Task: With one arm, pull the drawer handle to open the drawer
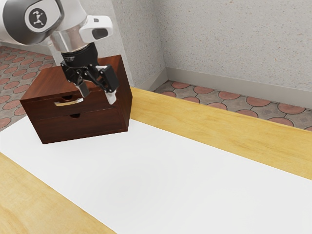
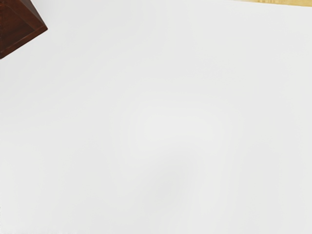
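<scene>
The drawer handle (image 1: 68, 101), a pale curved bar, sits on the front of the upper drawer (image 1: 48, 108) of a small dark wooden cabinet (image 1: 48, 80). Below it I see the lower drawer (image 1: 92, 124) with only a dark notch at its top edge. I cannot tell whether the upper drawer stands out from the cabinet face at all. The cabinet rests on the white sheet (image 1: 161, 170) at its end toward the exterior view's left, close to the far edge of the wooden table (image 1: 219, 126). My gripper (image 1: 97, 93) hangs in front of the cabinet's upper part, just beside the pale handle on the exterior view's right. Its fingers (image 1: 111, 95) are spread apart and point down, with nothing between them. In the wrist view one corner of the cabinet (image 2: 17, 24) shows against the white sheet (image 2: 156, 122), with a strip of table wood (image 2: 273, 2) beyond. Past the table are a tiled floor (image 1: 234, 105) and a speckled wall (image 1: 234, 34).
</scene>
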`<state>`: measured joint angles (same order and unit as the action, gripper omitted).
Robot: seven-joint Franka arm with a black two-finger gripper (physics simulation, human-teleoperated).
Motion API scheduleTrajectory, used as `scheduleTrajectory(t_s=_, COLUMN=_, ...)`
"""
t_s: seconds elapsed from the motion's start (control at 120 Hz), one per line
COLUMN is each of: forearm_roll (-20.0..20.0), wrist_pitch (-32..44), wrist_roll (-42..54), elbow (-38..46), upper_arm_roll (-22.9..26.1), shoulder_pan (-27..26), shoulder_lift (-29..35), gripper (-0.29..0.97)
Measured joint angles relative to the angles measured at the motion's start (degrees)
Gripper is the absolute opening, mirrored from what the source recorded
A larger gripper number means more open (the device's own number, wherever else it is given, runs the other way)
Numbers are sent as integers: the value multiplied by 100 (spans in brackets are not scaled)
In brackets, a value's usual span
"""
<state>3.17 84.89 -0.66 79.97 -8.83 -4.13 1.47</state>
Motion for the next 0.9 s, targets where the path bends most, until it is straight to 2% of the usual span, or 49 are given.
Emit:
scheduleTrajectory(t_s=0.225, forearm_roll=-10, wrist_pitch=-10, wrist_roll=-4, elbow=-27, upper_arm_roll=3, shoulder_pan=141, shoulder_lift=14, gripper=68)
scheduleTrajectory(t_s=0.342, forearm_roll=4, wrist_pitch=-454, wrist_roll=-106, elbow=-1407, upper_arm_roll=5, shoulder_pan=151, shoulder_lift=-63, gripper=68)
scheduleTrajectory(t_s=0.417, forearm_roll=-39, wrist_pitch=-679, wrist_roll=-391, elbow=-1795, upper_arm_roll=-59, shoulder_pan=83, shoulder_lift=-93, gripper=68)
scheduleTrajectory(t_s=0.617, forearm_roll=-128, wrist_pitch=-933, wrist_roll=-1906, elbow=-1919, upper_arm_roll=-313, shoulder_pan=-135, shoulder_lift=-275, gripper=68)
scheduleTrajectory(t_s=0.9, forearm_roll=-176, wrist_pitch=-868, wrist_roll=-4416, elbow=-1855, upper_arm_roll=-344, shoulder_pan=202, shoulder_lift=-374, gripper=68)
